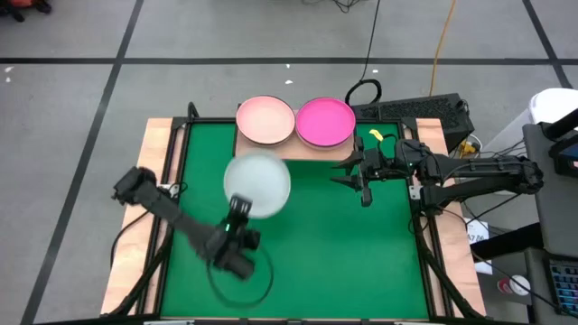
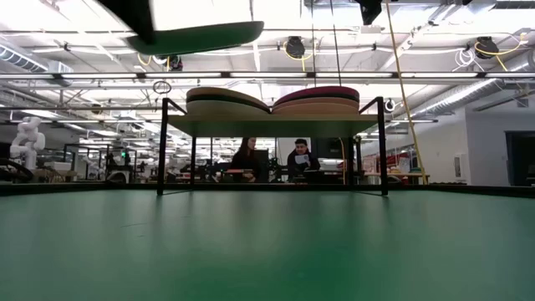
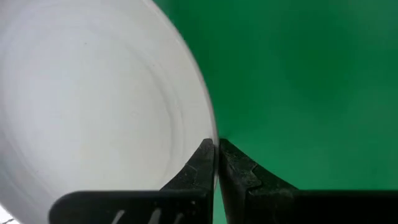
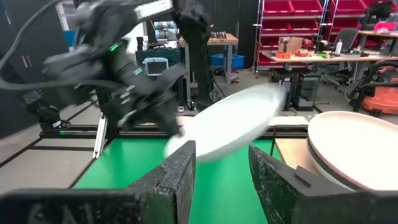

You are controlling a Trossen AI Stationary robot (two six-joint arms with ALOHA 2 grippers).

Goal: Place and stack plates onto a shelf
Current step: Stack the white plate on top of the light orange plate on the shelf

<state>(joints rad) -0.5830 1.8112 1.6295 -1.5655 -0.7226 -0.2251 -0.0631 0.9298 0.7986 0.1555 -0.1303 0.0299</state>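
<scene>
A pale mint-white plate (image 1: 257, 183) is held by its near rim in the left tool (image 1: 237, 207), whose fingers (image 3: 202, 171) are pinched shut on the rim edge. The plate is carried clear above the green mat (image 1: 361, 262), left of centre, tilted, and lies just beyond the tool on its far side. The shelf (image 1: 339, 150) stands at the far edge of the mat and bears two stacks: a pale pink plate (image 1: 265, 120) is topmost on the left one, a bright magenta plate (image 1: 324, 122) on the right. The right tool (image 1: 358, 173) is held partly open and empty, near the shelf's right end. Two people are seen seated in the room beyond the bench.
</scene>
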